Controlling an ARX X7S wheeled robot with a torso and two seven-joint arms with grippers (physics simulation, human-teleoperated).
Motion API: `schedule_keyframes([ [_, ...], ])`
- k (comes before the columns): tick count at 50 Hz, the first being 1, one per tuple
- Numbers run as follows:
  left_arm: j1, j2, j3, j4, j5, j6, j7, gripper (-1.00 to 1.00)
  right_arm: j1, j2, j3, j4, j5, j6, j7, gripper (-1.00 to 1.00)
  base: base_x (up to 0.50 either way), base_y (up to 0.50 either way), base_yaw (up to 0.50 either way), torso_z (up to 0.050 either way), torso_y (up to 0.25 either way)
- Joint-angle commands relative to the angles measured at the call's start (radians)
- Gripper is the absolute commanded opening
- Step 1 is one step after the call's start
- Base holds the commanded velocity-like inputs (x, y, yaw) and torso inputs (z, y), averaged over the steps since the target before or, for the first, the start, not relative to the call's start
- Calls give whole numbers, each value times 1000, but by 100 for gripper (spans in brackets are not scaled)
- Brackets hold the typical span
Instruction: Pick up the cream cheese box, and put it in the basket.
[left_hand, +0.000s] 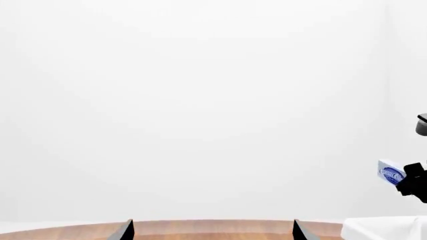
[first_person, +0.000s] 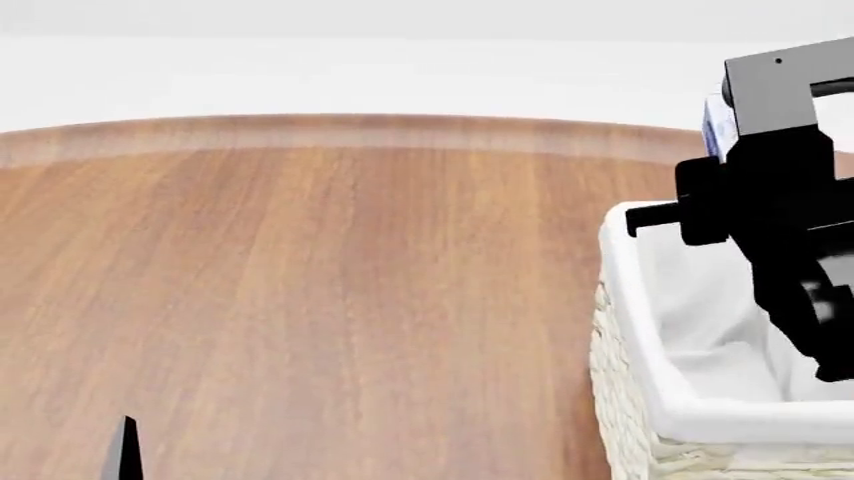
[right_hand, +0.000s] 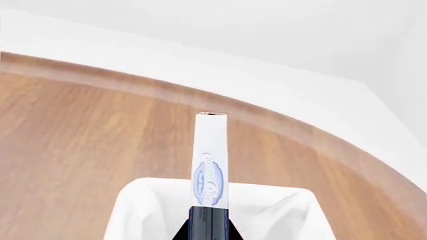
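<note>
Wicker sits nearest you at the head view's lower right: the large cream woven wicker basket (first_person: 627, 420), its white cloth liner (first_person: 694, 330) folded over the rim. Your black right gripper (right_hand: 208, 220) hangs above the basket's opening, clamped tight on the thin flat white cream cheese box with blue print (right_hand: 211, 160), which stands on edge between the pads and juts out beyond them. You hold it that way, I judge, so it drops cleanly into the lined hollow once released (the box is clear of the liner, not touching it). Your left gripper (left_hand: 212, 231) shows only two dark fingertips (left_hand: 124, 231) set well apart, with nothing between them, idle over the near part of the table. Beyond the basket the brown wood-grain round tabletop (first_person: 334, 280) runs bare to its pale curved edge, and past that stands a plain white wall (first_person: 400, 70).
</note>
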Motion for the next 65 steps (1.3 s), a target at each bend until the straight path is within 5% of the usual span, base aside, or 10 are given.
schedule_keyframes([
  [1,-2,-2,2,-2,-1,2,-3,100,41,-192,-30,387,-79,36,-202,-100,0,0,0,0,0],
  [8,-4,-4,0,-5,-3,4,-3,100,55,-167,-32,372,-65,119,-323,-100,0,0,0,0,0],
  [22,-9,-7,6,-6,-4,-3,-6,100,27,68,9,66,43,283,-314,-100,0,0,0,0,0],
  [40,-13,-11,3,-7,-11,0,-11,100,100,47,-60,95,37,514,-346,-100,0,0,0,0,1],
  [65,-10,-18,11,-2,-12,1,-14,100,45,9,-39,200,43,459,-385,-100,0,0,0,0,0],
])
